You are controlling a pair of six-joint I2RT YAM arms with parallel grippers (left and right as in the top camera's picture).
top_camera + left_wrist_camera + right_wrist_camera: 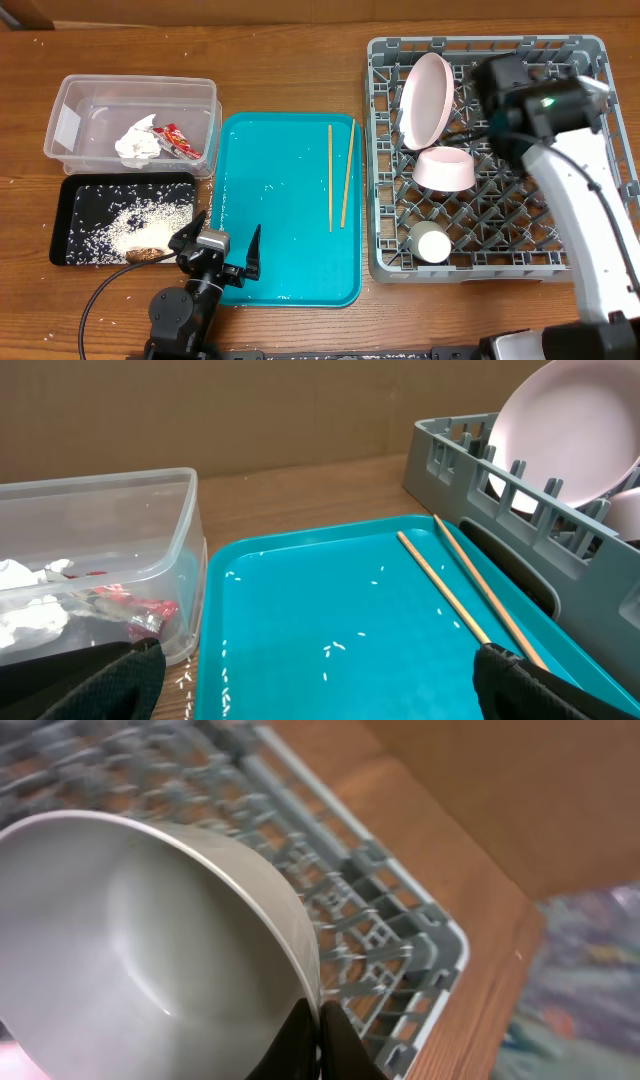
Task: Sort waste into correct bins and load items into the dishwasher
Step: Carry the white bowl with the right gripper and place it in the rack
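Fig. — plate (428,95), pink bowl (445,168), cup (432,243) racked; waste (137,145) binned | right gripper (318,1020) pinched white bowl (150,940) above right-edge rack (590,45) | left gripper (228,235) agape, near edge | chopsticks (330,175) — not yet racked

The table (290,60) is wood-grained, smooth, with a low sheen. The clear tub (135,80) is transparent plastic, a little cloudy, with glossy walls. The black tray (57,225) is dull dark plastic. The teal tray (285,255) is smooth plastic that catches soft glare. The dish rack (372,170) is matt grey moulded plastic. The chopsticks (331,180) are pale bare-looking wood. The plate (428,95) and the pink bowl (446,170) are smooth and faintly glossy; whether they are ceramic or plastic cannot be told. The white bowl (150,950) has a smooth satin inside. The napkin (137,143) is crumpled paper, and the red wrapper (182,141) is shiny film. The left gripper (230,228) has matt black fingers (95,680).
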